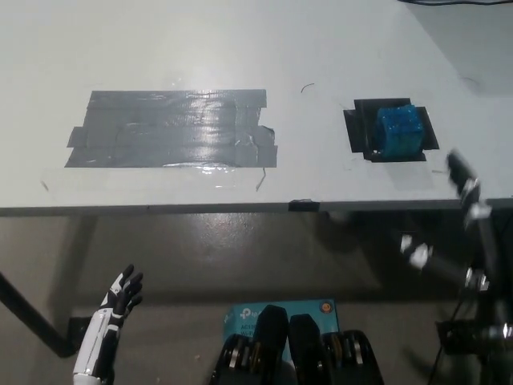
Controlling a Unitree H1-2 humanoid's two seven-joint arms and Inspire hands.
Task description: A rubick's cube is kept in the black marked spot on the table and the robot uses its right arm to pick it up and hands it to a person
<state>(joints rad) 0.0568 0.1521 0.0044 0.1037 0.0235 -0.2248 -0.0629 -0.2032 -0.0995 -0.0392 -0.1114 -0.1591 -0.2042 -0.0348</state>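
Observation:
A blue Rubik's cube [399, 132] sits on the black marked spot [357, 127] at the right of the white table [240, 48]. My black right hand [467, 191] shows blurred at the table's front edge, to the right of the cube and nearer than it, not touching it. Its state is unclear in the blur. My white left hand [122, 295] rests low at the lower left, below the table's edge, open and holding nothing.
A large patch of grey tape [176, 128] covers the table's left middle. A small black tape mark [303, 205] sits on the front edge. A dark table leg [32, 317] slants at the lower left. The floor below is brown.

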